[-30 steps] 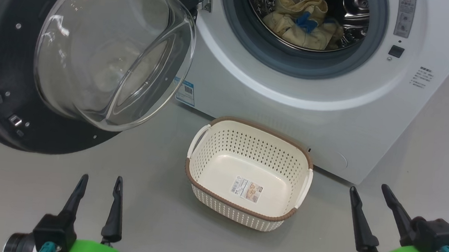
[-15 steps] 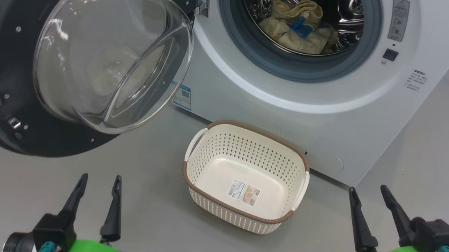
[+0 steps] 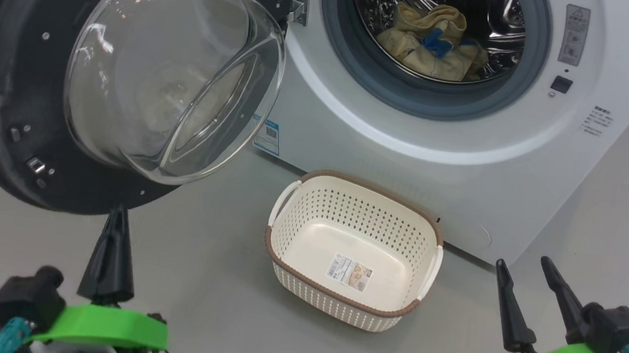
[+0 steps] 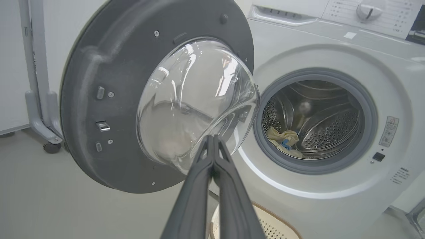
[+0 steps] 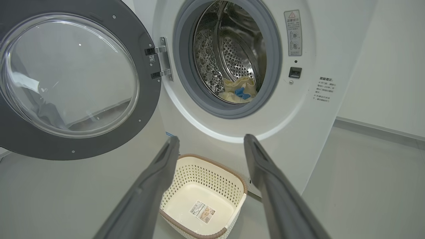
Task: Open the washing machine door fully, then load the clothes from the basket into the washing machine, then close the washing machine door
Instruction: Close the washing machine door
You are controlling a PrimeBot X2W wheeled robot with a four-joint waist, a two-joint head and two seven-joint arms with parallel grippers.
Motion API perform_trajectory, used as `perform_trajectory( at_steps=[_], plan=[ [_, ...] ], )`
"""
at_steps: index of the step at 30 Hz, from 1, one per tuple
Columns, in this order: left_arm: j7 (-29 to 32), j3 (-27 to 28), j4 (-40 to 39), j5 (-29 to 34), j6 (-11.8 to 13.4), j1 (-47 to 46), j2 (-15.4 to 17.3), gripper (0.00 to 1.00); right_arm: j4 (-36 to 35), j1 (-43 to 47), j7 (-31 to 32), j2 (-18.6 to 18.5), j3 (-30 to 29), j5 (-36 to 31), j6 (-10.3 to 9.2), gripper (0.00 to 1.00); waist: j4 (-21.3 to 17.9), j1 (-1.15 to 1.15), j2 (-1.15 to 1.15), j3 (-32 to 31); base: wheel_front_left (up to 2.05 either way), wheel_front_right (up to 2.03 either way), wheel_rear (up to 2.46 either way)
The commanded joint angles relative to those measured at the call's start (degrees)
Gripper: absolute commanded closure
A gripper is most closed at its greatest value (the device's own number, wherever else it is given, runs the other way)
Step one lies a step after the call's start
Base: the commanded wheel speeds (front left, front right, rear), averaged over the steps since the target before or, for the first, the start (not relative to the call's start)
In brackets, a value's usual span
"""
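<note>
The washing machine (image 3: 407,168) stands with its door (image 3: 0,83) swung wide to the left, glass bowl (image 3: 174,71) bulging out. The pale yellow clothes (image 3: 431,43) with a blue patch lie inside the steel drum, also seen as clothes (image 4: 284,141) and clothes (image 5: 239,89). On the floor in front sits the cream basket (image 3: 337,297), with nothing in it but a label. My left gripper (image 3: 117,212) is shut on nothing, its tip just below the door's lower rim; in the left wrist view the gripper (image 4: 211,137) points at the glass bowl (image 4: 196,99). My right gripper (image 3: 521,263) stands open right of the basket (image 5: 239,181).
Grey floor runs all round the basket. A grey wheeled stand (image 4: 36,99) is behind the door on the left. A pale wall (image 5: 382,66) rises right of the machine. The door's metal hinge (image 5: 161,59) joins it to the machine front.
My left gripper has shut and moved up toward the door's lower edge. The right gripper has stayed put. The head view has shifted slightly.
</note>
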Motion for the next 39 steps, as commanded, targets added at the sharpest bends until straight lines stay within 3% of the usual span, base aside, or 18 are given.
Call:
perform_trajectory(
  at_steps=[1, 7, 17, 27, 39],
  plan=[
    [-0.79, 3.57, -3.25, -2.42, -1.34, -3.19, -0.42, 1.00, -2.37, -1.60, -0.04, -0.65, 0.86, -0.57, -0.16, 0.00, 0.33, 0.00, 0.00, 0.03, 0.00, 0.00, 0.00],
    [-0.66, 9.41, -7.43, -13.68, -7.72, -3.37, -1.41, 1.00, -3.00, -1.64, 0.45, -0.65, 0.72, -0.82, -0.16, 0.00, 0.96, 0.00, 0.00, 0.17, 0.00, 0.00, 0.00],
    [3.76, 20.36, -11.61, -34.47, -14.42, -6.42, 0.44, 1.00, -3.92, -1.44, 1.15, -0.65, -0.02, -1.51, -0.16, 0.00, 1.56, 0.00, 0.00, 0.48, 0.00, 0.00, 0.00],
    [11.30, 28.04, -6.21, -51.52, -17.45, -13.16, 5.25, 1.00, -5.11, -2.00, 2.09, -0.65, -0.63, -2.33, -0.16, 0.00, 1.82, 0.00, 0.00, 2.47, 0.00, 0.00, 0.00],
    [15.16, 34.44, 8.31, -60.02, -18.62, -21.36, 10.55, 1.00, -6.39, -2.94, 3.66, -0.65, -0.32, -3.63, -0.16, 0.00, 0.39, 0.00, 0.00, 4.76, 0.00, 0.00, 0.00]
  ],
)
